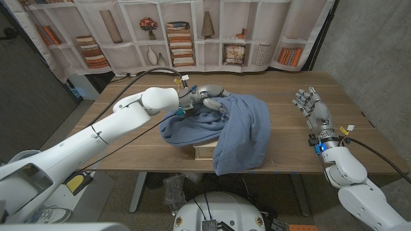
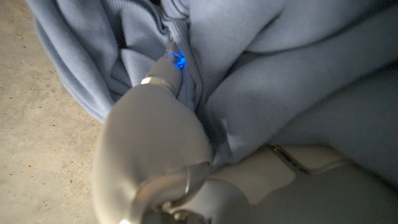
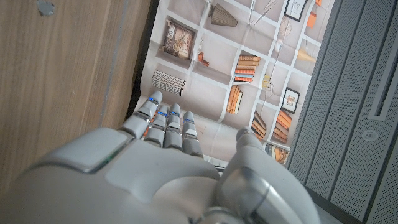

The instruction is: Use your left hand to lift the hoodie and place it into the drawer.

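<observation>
head view: left hand (image 1: 209,97) grasps blue hoodie (image 1: 241,131) at its 10 o'clock edge; hoodie heaped over drawer (image 1: 204,151) at table (image 1: 292,83) centre. right hand (image 1: 313,107) at 3 o'clock, released, fingers apart.
left wrist view: left hand (image 2: 155,149) buried in hoodie (image 2: 298,81) folds.
right wrist view: right hand (image 3: 168,168) holds nothing, above table's right side.

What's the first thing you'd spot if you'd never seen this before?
A big crumpled blue fabric hoodie heaped in the middle of the wooden table, draped over a pale wooden drawer. The left hand grips its folds. The right hand waits open, off to the side.
</observation>
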Robot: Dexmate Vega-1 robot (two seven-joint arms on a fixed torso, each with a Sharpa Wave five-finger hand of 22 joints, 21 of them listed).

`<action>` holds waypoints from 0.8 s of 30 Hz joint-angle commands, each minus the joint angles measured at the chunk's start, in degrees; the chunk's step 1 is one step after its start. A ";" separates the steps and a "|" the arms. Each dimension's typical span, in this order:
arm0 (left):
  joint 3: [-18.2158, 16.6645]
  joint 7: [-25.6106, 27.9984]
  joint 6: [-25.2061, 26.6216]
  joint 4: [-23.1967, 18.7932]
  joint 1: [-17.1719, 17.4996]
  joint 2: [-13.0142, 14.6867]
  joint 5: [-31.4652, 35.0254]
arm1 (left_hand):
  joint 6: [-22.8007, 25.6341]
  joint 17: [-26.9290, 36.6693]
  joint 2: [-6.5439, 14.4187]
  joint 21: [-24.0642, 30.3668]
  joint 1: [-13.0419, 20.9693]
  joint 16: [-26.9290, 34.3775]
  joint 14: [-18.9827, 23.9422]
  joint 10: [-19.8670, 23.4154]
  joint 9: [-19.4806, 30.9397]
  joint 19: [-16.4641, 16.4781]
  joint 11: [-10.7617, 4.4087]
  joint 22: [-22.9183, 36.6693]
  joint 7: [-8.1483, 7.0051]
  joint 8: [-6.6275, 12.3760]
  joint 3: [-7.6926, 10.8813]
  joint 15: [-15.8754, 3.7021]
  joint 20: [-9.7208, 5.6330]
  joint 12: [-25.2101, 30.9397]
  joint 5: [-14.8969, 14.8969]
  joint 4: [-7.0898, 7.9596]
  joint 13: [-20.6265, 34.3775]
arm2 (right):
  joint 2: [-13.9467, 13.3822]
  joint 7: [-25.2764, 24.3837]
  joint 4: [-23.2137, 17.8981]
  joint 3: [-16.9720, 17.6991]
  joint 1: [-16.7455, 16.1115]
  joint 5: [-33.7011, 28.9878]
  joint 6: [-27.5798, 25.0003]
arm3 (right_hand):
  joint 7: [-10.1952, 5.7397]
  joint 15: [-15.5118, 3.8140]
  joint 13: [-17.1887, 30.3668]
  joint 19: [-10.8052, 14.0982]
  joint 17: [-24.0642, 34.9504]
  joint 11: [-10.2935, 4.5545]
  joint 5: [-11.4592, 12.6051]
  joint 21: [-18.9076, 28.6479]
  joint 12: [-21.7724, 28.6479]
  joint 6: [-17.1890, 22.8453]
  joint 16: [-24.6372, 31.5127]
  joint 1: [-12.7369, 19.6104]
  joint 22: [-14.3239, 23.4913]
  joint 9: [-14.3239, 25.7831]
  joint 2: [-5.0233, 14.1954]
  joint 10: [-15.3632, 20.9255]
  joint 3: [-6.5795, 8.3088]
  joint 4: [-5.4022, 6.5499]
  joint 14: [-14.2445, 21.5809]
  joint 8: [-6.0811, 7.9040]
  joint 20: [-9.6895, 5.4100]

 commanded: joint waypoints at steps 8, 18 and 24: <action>-1.51 -0.73 -0.85 -1.06 1.30 1.93 -0.85 | -0.19 -1.84 -1.73 -1.71 -7.55 -0.74 -0.47 -1.51 -0.90 -0.22 -0.65 0.03 -1.04 -1.58 3.34 0.75 0.65 0.18 -0.26 10.57 -1.99 | 0.51 -0.38 -0.42 0.17 -0.57 -0.62 0.31 | 0.09 0.01 0.20 0.39 0.06 0.07 0.11 -0.38 -0.09 0.49 -0.13 -0.33 0.23 0.08 0.31 0.33 -0.10 -0.12 0.39 0.12 0.16; -1.00 -1.29 -0.25 -1.32 0.77 1.96 0.10 | -1.03 -2.91 -3.67 -3.90 -12.88 -1.68 -3.02 -2.86 -1.72 -2.61 -0.97 0.11 -1.75 -2.81 0.85 2.12 2.42 0.02 -0.15 12.98 -3.47 | 0.53 -0.08 -0.13 0.13 -0.42 -0.35 0.14 | 0.01 0.01 0.20 0.39 0.06 0.05 0.11 -0.43 -0.10 0.52 -0.14 -0.30 0.23 0.08 0.32 0.31 -0.09 -0.16 0.37 0.13 0.15; -1.03 -0.51 0.05 -2.10 1.12 2.20 1.18 | -2.04 -3.77 -4.21 -6.43 -14.76 -2.81 -7.58 -4.99 -2.47 -6.99 -1.98 0.32 -2.59 -3.94 0.01 2.80 4.70 -0.29 0.32 13.71 -4.72 | 0.61 0.23 0.26 0.14 -0.54 -0.21 0.51 | 0.00 0.02 0.20 0.38 0.05 0.00 0.11 -0.46 -0.11 0.59 -0.15 -0.30 0.23 0.08 0.32 0.29 -0.10 -0.17 0.35 0.16 0.15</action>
